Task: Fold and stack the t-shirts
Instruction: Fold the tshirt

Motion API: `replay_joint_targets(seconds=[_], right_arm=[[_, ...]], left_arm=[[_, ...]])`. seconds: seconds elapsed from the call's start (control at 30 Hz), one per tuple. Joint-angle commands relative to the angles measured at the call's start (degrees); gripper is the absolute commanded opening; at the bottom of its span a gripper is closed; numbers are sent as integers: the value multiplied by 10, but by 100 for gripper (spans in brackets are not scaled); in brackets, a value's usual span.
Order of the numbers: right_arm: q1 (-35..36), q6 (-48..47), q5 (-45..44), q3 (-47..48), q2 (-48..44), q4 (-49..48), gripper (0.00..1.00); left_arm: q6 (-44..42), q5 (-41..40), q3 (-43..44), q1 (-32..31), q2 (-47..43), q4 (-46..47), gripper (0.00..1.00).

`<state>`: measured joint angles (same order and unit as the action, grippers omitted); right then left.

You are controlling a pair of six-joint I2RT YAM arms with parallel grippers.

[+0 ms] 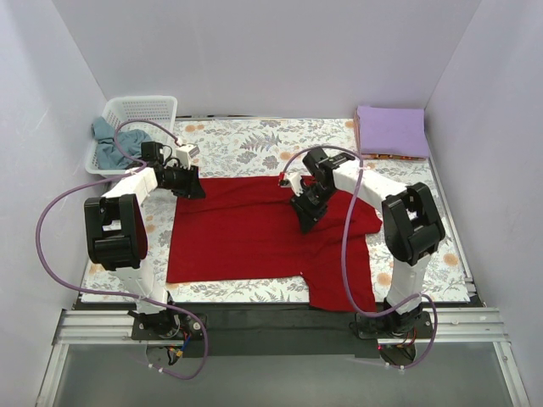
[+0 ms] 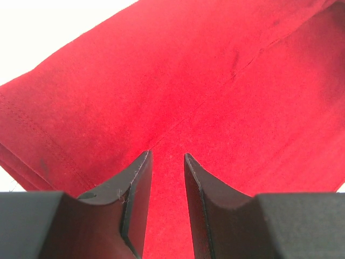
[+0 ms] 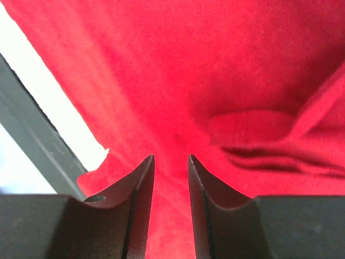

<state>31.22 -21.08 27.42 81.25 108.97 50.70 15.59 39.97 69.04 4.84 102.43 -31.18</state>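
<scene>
- Blue-grey t-shirt [image 1: 106, 146] drapes over the basket [image 1: 146, 108], far left.
- Left pincer [image 2: 167, 154], narrowly parted and empty, sits at the far-left corner of the red t-shirt [image 1: 246, 236].
- That shirt lies spread across the middle of the surface [image 1: 246, 140].
- Right pincer [image 3: 170, 157], narrowly parted and empty, is over it.
- Lavender t-shirt [image 1: 392, 131] lies folded, far right.

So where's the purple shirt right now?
Seen from above, the purple shirt lies folded in the far right corner of the table, beyond the red shirt and across from the basket at far left.
</scene>
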Motion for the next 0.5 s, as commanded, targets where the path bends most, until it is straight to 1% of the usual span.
replay_joint_targets(seconds=[0.0,0.17,0.2,0.27,0.3,0.33,0.43,0.47], right_arm=[[-4,-6,5,3,-57,12,38],[-17,-22,-32,14,-89,15,39],[-23,-23,-39,21,-87,14,41],[-58,-20,-43,32,-74,16,42],[-73,-16,-38,36,-67,17,47],[-106,-10,-30,44,-50,17,48],[-167,2,7,60,-14,26,49],[-187,3,7,65,1,27,49]], left_arm=[[-6,11,-4,-2,-31,6,29],[-1,21,4,-3,-25,5,29],[0,24,7,-4,-23,2,29],[-1,37,13,-16,-24,-1,29],[-1,41,15,-23,-23,-4,30],[2,45,23,-32,-27,-4,31],[9,50,47,-111,-29,-1,34],[16,49,53,-127,-29,4,34]])
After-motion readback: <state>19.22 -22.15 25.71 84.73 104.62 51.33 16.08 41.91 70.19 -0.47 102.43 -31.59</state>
